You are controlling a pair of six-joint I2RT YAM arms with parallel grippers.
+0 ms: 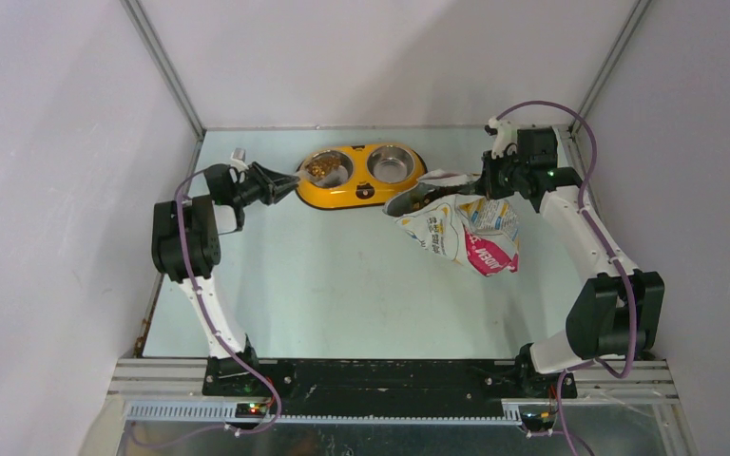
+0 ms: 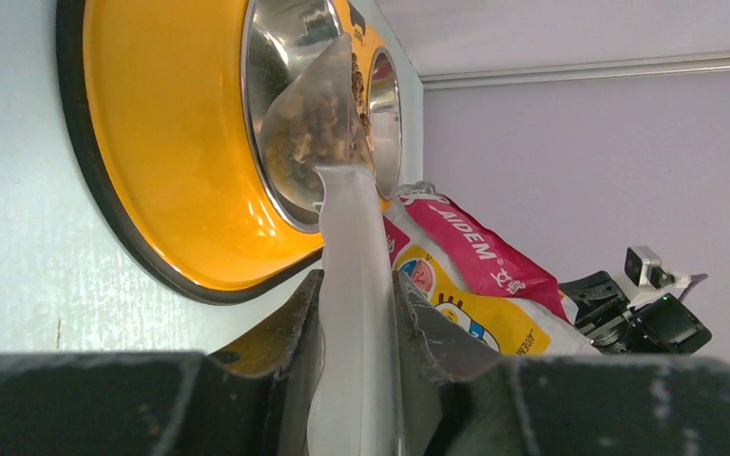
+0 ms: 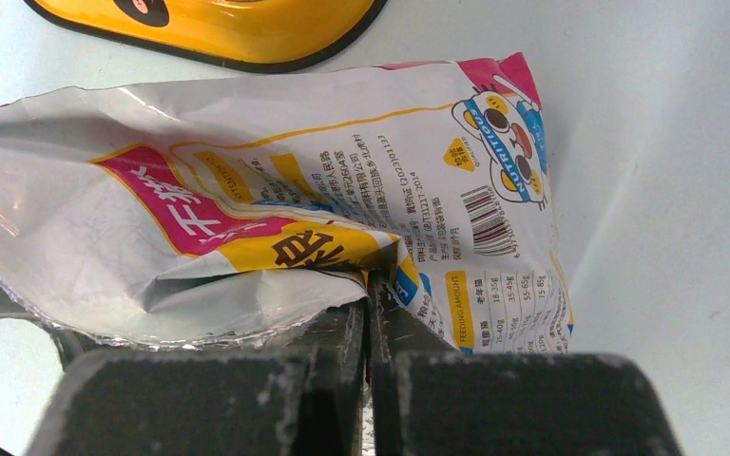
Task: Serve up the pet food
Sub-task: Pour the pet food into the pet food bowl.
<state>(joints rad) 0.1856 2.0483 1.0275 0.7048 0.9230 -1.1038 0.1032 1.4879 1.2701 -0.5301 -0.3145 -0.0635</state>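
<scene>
Kibble: in clear scoop over yellow double bowl, left cup, just ahead of left gripper clamping scoop handle. Right gripper pinches foil bag beside bowl.

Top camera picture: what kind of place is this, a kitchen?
More likely a robot test booth: plain white walls box in a pale green table, and two white-and-black robot arms are bolted to a metal rail at its near edge.
</scene>
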